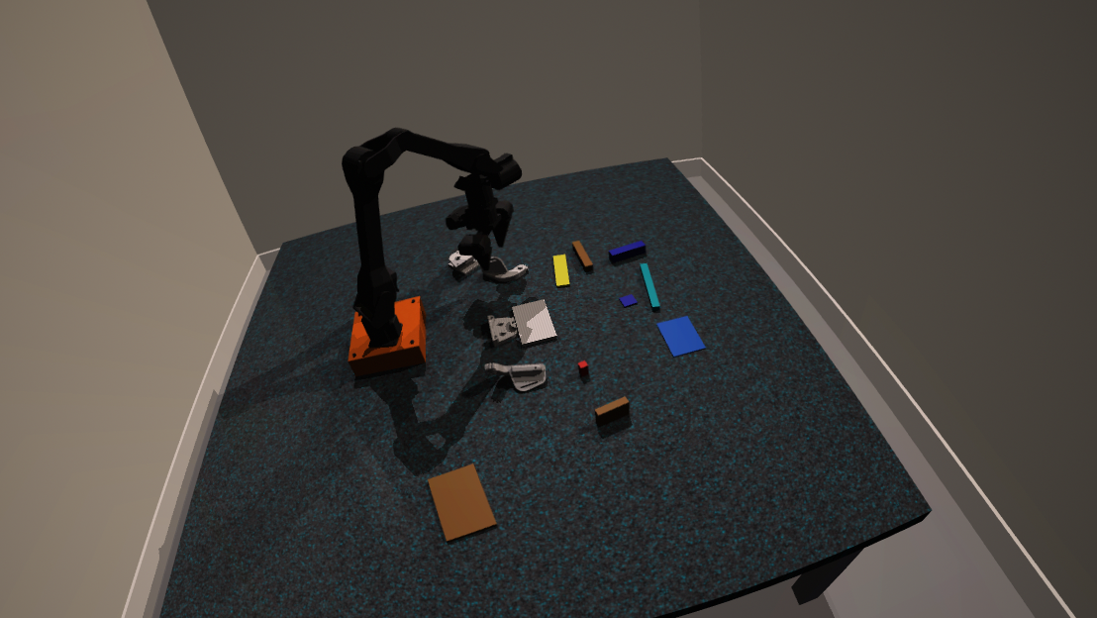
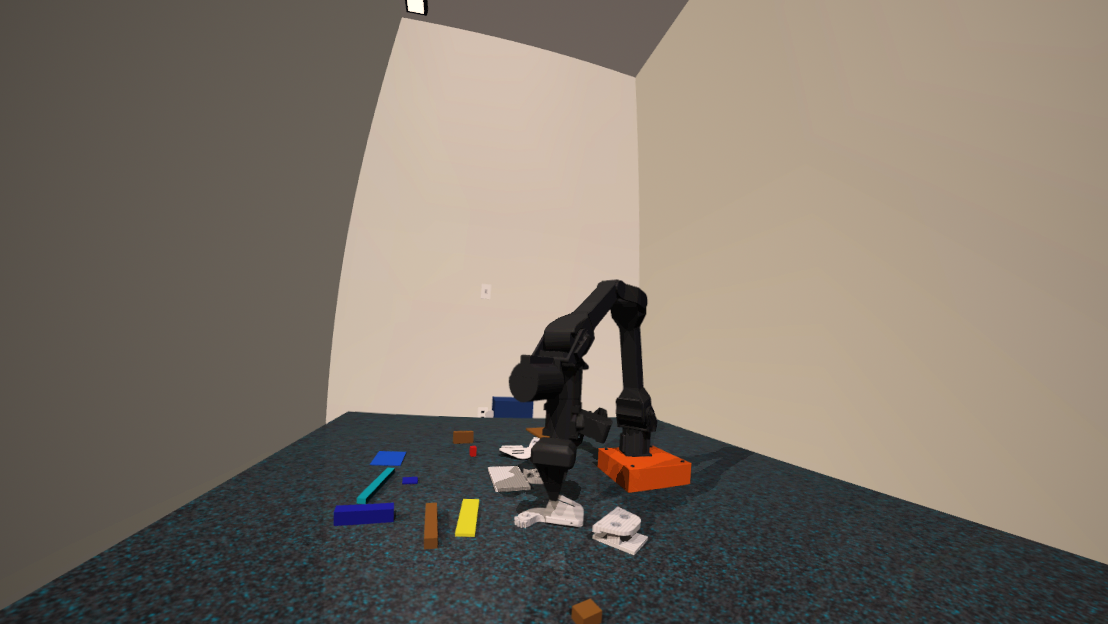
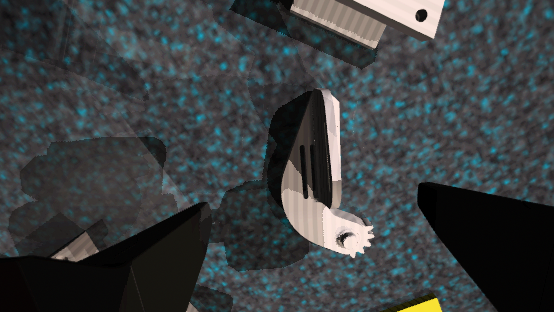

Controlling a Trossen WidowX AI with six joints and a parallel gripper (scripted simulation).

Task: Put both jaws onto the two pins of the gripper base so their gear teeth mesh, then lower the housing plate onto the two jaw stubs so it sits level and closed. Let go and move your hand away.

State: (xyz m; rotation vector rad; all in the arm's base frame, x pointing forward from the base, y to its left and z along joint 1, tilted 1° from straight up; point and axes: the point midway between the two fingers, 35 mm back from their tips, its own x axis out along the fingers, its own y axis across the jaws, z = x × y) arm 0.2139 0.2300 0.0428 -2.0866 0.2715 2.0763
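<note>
My claw [image 1: 495,253] [image 2: 553,496] [image 3: 313,202]: one, open, unladen. Beneath: one geared jaw [image 1: 506,271] [image 2: 572,513] [image 3: 303,212], loose, toward the tabletop's [image 1: 729,475] [image 2: 271,558] [image 3: 150,100] far edge, top view.

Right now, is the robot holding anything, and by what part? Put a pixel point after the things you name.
Nothing is held. The fingers are wide open, with the white jaw [image 1: 505,271] [image 2: 552,516] [image 3: 306,205] lying below, between them.

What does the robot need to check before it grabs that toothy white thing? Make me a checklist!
1. Hand open: ok.
2. Nothing held yet: ok.
3. Toothed jaw in the hand's gap, in the wrist view: ok.
4. Hand low enough to grip: cannot tell.
5. That jaw on its pin: not ok, it lies loose.
6. Other jaw on its pin: not ok, loose too.
</note>
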